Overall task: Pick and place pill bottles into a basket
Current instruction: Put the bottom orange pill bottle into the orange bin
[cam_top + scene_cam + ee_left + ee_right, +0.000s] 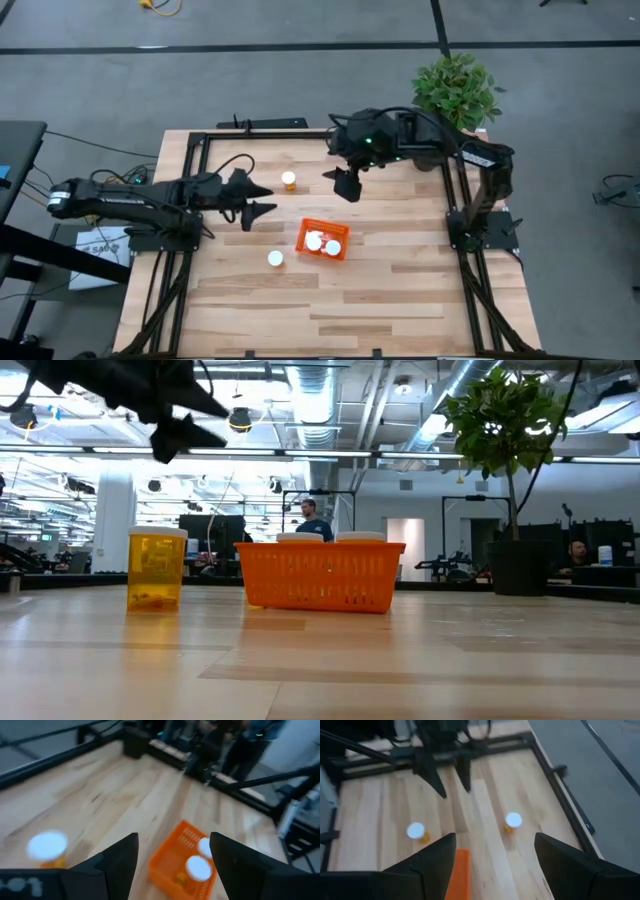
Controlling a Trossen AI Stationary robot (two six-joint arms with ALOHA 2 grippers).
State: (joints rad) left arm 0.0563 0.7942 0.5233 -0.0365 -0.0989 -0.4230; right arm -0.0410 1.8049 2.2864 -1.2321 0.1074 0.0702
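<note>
Two pill bottles [322, 242] already sit inside the basket [304, 233]; two more [288, 180] [275, 258] stand on the table [380, 290]. Both the left gripper [262, 199] and right gripper [346, 186] hover open and empty, so half remains.

- no text, label, brand, number or sign can be read in any of the views.
- the pill bottles [288, 180] show only plain white caps and orange bodies, with no legible label.
- the basket [322, 574] carries no lettering.
- a pale mark on the left pincer's body in its wrist view is too blurred to read.
</note>
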